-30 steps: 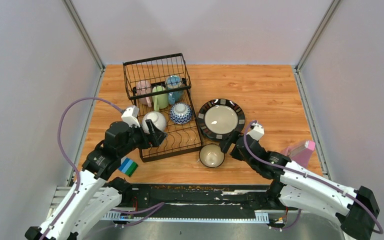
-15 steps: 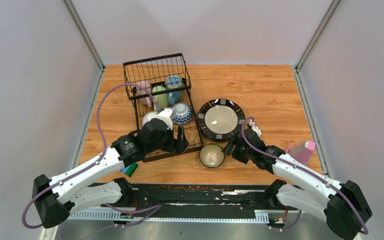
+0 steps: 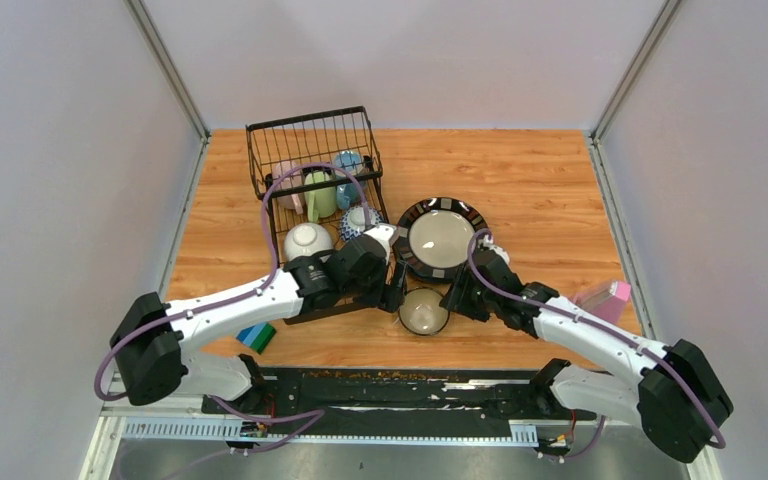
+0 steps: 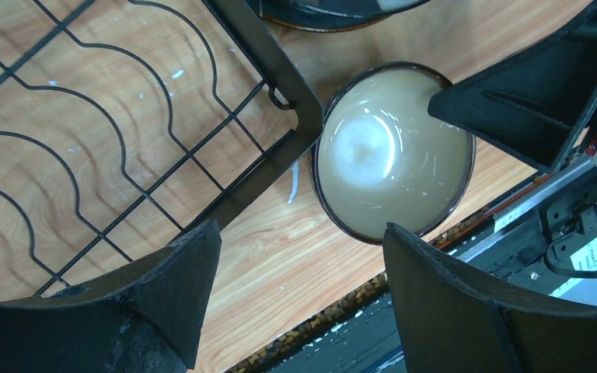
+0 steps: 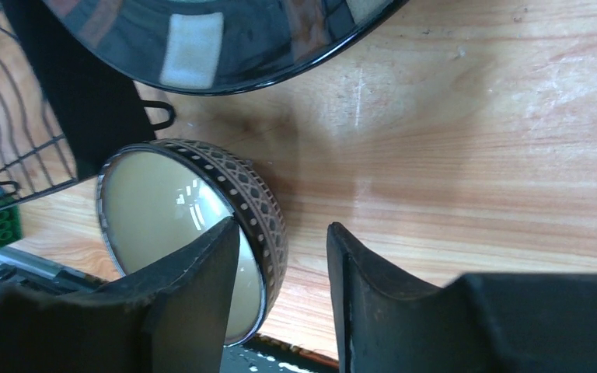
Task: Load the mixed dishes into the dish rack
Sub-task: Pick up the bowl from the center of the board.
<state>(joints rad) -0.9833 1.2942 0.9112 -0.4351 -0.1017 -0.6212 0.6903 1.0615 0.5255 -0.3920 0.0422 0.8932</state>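
A dark patterned bowl (image 3: 423, 311) with a cream inside sits on the table just off the front right corner of the black wire dish rack (image 3: 300, 140). My right gripper (image 3: 457, 297) is open and straddles the bowl's right rim (image 5: 268, 225): one finger (image 5: 202, 280) is inside and the other (image 5: 373, 295) is outside, with a gap. My left gripper (image 3: 395, 290) is open and empty, hovering above the rack corner (image 4: 280, 85) and the bowl (image 4: 392, 151). A black-rimmed cream plate (image 3: 442, 238) lies behind the bowl.
The rack holds a white bowl (image 3: 308, 240), a blue patterned bowl (image 3: 358, 220), and green (image 3: 320, 193), pink (image 3: 288, 180) and blue (image 3: 348, 168) mugs. A stack of blue and green toy bricks lies front left of the rack. A pink container (image 3: 605, 303) stands at the right edge.
My left arm has swung right from the white bowl in the rack to the rack's front right corner. My right gripper has moved down onto the dark bowl's rim.
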